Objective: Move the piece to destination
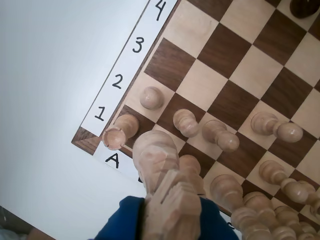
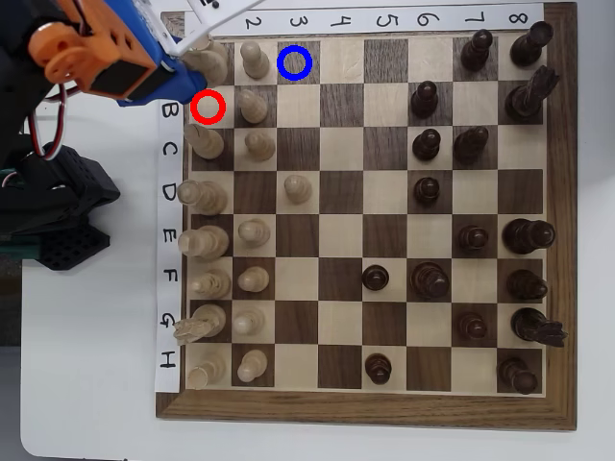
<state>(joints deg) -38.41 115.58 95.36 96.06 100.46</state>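
A white worktop (image 2: 86, 384) carries a wooden chessboard (image 2: 562, 240) with a dark-brown frame, lying flat and filling most of the overhead view. At the left of that view, the arm's black base (image 2: 58, 206) stands on the worktop just beside the chessboard.

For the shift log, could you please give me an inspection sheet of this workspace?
Surface: wooden chessboard on a white table.
Job's things: pale knight held near the A1 corner; blue-ringed square empty.
Clutter: other pale and dark chess pieces; red-ringed square empty.
Grippers: gripper shut on the knight.
Cables: red and white wires beside the arm.
Surroundings: nothing seen.
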